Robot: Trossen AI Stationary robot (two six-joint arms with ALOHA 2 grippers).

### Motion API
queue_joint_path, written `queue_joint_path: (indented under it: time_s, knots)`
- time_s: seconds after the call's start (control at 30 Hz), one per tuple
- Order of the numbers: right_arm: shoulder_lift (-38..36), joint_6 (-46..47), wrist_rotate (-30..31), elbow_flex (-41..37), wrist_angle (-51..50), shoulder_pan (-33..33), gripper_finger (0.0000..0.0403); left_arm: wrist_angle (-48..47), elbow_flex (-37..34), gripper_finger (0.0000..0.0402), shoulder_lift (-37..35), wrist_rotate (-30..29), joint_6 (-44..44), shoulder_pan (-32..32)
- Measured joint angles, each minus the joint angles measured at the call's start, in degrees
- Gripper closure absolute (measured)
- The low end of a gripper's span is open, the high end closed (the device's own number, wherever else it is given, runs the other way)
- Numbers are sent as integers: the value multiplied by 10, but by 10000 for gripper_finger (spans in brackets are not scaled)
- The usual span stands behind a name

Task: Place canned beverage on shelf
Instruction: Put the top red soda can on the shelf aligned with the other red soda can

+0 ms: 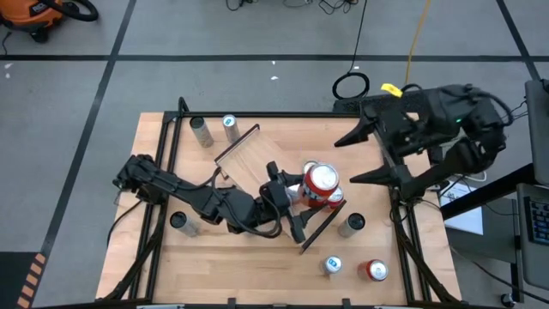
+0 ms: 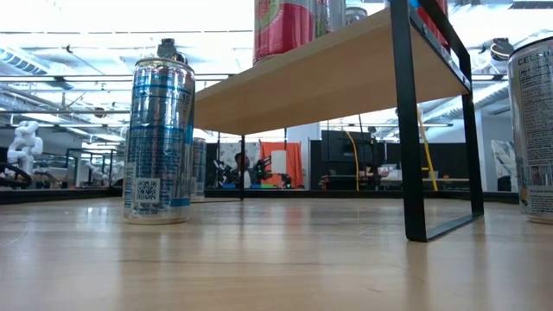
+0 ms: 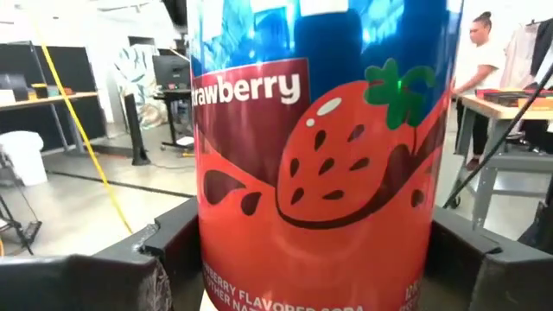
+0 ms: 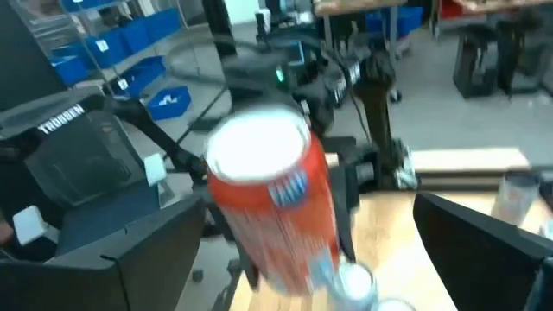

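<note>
A red strawberry soda can (image 1: pixel 322 180) stands upright over the right end of the light-wood shelf (image 1: pixel 257 163). In the low view other cans show at the board's top (image 2: pixel 346 73). My left gripper (image 1: pixel 304 196) reaches across the shelf from the table's left and is shut on the can, which fills the left wrist view (image 3: pixel 320 164). My right gripper (image 1: pixel 353 160) hovers open and empty just right of the shelf, its fingers pointing toward the can (image 4: pixel 268 199). My left gripper pinches the can's side wall low down (image 3: pixel 212 259) between its two fingers (image 3: pixel 164 255), one on each side. The fingers come about level from the table's left side. The can is upright; whether its base rests on the board, I cannot tell.
Loose cans stand on the tabletop: two at the far left (image 1: pixel 202 130), one near left (image 1: pixel 180 221), one right of the shelf (image 1: pixel 352 223), and two at the near right (image 1: pixel 373 270). A tall silver-blue can (image 2: pixel 160 130) stands close in the low view. A black shelf leg (image 2: pixel 413 130) shows there.
</note>
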Motion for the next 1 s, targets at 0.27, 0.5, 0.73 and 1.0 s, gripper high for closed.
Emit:
queue_joint_path:
  time_s: [0.27, 0.5, 0.73, 1.0]
  knots:
    - [33, 13, -28, 29, 6, -2, 12, -1, 0, 109, 9, -100, -2, 2]
    - [45, -18, 0, 30, 25, -4, 12, 5, 0, 109, 22, -104, -11, -1]
    - [54, -29, -20, 30, -6, -12, 12, 6, 0, 109, 24, -118, -18, -5]
    - [75, -63, -31, 30, -8, -14, 12, 7, 0, 109, 24, -104, -20, -5]
